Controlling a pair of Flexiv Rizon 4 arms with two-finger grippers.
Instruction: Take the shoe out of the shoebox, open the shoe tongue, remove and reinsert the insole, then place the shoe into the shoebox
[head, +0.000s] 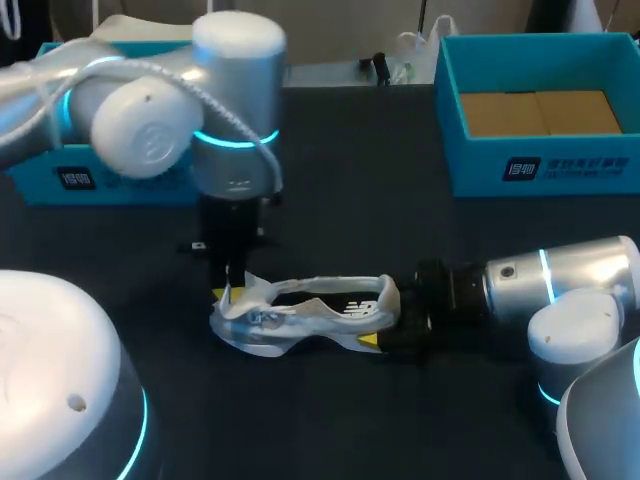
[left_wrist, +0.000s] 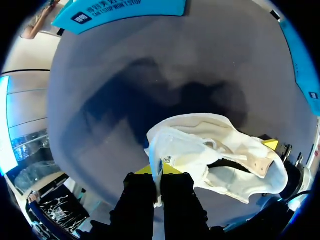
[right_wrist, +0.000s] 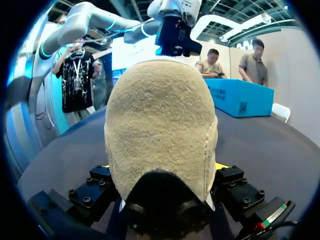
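At the left end of the white shoe (head: 305, 315), the left gripper (head: 230, 292) hangs from above, pinched tight on the tongue (left_wrist: 159, 165). The shoe lies on the dark table (head: 330, 200). At its right end, the right gripper (head: 385, 318) clamps the heel (right_wrist: 160, 130) from both sides. The teal shoebox (head: 540, 165) stands well behind that end.

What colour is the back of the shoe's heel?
Tan, like suede; the shoe shows it best in the right wrist view.

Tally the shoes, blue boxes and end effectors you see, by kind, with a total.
Shoe: 1
Blue boxes: 2
End effectors: 2
Total: 5
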